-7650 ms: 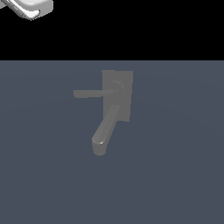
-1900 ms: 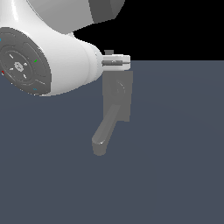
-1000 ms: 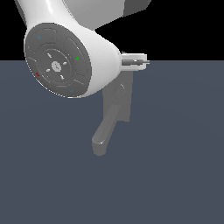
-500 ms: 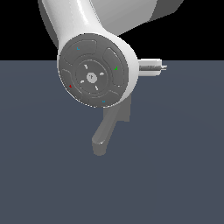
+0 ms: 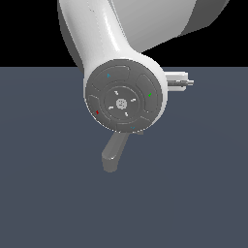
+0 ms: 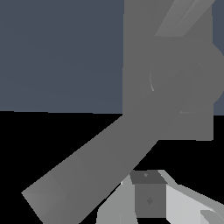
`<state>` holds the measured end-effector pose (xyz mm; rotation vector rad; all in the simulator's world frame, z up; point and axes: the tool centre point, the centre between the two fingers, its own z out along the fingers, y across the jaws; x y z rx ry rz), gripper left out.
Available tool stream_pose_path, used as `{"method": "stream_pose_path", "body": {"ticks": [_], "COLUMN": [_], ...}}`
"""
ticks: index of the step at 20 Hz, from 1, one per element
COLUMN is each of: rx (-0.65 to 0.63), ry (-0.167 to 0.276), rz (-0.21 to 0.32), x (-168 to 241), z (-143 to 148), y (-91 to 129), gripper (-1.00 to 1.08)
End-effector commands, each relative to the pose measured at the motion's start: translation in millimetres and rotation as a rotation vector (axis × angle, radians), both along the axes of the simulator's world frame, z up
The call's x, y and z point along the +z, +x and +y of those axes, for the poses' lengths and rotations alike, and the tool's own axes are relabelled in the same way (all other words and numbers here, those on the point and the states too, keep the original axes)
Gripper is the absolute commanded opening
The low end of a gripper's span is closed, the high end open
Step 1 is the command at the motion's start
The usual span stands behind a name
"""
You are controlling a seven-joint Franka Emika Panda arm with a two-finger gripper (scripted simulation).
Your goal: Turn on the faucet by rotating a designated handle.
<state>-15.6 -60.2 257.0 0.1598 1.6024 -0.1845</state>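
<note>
A flat slate-blue tabletop [image 5: 203, 193] is shown filling the lower part of the exterior view, bare and evenly lit, with no seams or marks. Above its straight far edge only a plain black backdrop is seen; no walls or furnishings can be made out.

Most of the faucet [image 5: 112, 156] is covered in that view by the arm's round grey-and-white joint [image 5: 125, 100]. Only the thick curved spout is left visible, projecting towards 7 o'clock from beneath the joint. The tool [image 5: 180, 81] is seen as a small pale tip at 3 o'clock of the joint; whether it is wide or narrow cannot be told.

In the wrist view the faucet's back plate [image 6: 135, 52] is seen close up, with a round hub on it, and the handle [image 6: 87, 170] is seen as a straight grey bar running out from the hub. One finger [image 6: 150, 197] lies just beside the bar; contact cannot be judged.
</note>
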Motion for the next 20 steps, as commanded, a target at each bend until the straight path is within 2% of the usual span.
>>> {"method": "stream_pose_path", "body": {"ticks": [1, 16, 20], "rx": [-0.022, -0.027, -0.021], "ry": [-0.005, -0.006, -0.003], "rz": [-0.015, -0.035, -0.028], "x": [2.4, -18.5, -25.3], "z": [-18.9, -54.8, -50.1], "y": [0.6, -2.3, -3.4], "gripper": [-1.00, -1.00, -1.00]}}
